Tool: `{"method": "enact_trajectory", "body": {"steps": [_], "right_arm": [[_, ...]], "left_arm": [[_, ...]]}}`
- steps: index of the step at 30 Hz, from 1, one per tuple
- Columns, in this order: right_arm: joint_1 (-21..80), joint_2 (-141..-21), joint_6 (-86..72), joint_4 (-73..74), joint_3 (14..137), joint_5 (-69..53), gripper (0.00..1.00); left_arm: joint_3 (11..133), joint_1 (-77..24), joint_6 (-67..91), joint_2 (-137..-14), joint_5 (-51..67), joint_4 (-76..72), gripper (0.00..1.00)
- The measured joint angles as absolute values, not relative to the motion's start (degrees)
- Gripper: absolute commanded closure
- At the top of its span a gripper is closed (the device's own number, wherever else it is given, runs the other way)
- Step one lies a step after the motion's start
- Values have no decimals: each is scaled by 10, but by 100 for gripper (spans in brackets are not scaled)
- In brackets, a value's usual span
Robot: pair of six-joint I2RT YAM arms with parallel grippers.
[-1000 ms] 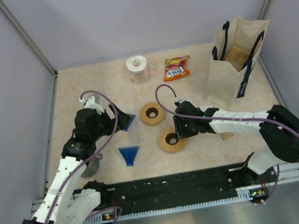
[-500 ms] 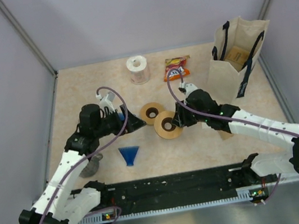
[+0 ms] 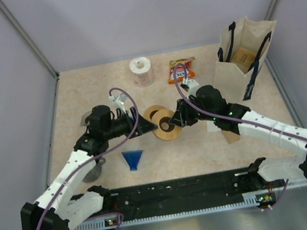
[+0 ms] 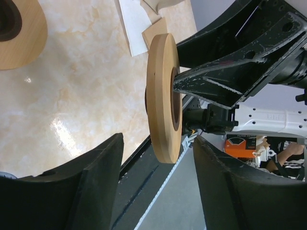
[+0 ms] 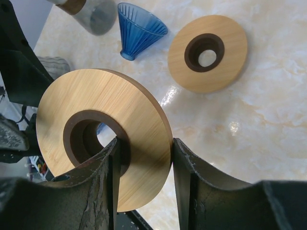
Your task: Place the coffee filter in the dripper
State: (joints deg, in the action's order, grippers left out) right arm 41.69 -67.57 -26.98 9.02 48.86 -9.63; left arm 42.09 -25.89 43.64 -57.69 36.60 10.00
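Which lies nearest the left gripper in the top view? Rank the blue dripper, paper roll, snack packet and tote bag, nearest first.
From the left gripper:
1. blue dripper, nearer the bases
2. paper roll, far edge
3. snack packet, far edge, rightward
4. tote bag, far right

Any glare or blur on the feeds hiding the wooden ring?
Left wrist: bright glints on the table, wooden ring sharp, left gripper's fingers dark and soft. Right wrist: similar glints beside the ring. Top external: even light, no glare.
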Motion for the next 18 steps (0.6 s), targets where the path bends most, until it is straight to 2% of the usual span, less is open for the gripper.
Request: {"method": "enact_trajectory", "body": {"steps": [7, 9, 10, 11, 12, 13, 15, 18], "right_arm": [[417, -676, -273, 78, 489, -127, 82], [417, -676, -275, 75, 489, -133, 82], [417, -676, -276, 73, 489, -134, 82], [417, -676, -276, 70, 489, -135, 81], [417, -676, -276, 70, 489, -134, 78], [417, -676, -275, 71, 489, -136, 72], [416, -676, -275, 72, 489, -137, 45], [416, -676, -276, 70, 489, -134, 20]], "left_arm": [[421, -262, 442, -577, 366, 86, 51], [421, -264, 444, -578, 367, 83, 66], [421, -264, 446, -579, 368, 81, 77], [420, -265, 449, -579, 369, 78, 94], [420, -265, 452, -580, 373, 73, 100], [420, -266, 453, -580, 375, 68, 100], [419, -266, 456, -580, 376, 63, 100], [418, -267, 458, -580, 373, 62, 100]]}}
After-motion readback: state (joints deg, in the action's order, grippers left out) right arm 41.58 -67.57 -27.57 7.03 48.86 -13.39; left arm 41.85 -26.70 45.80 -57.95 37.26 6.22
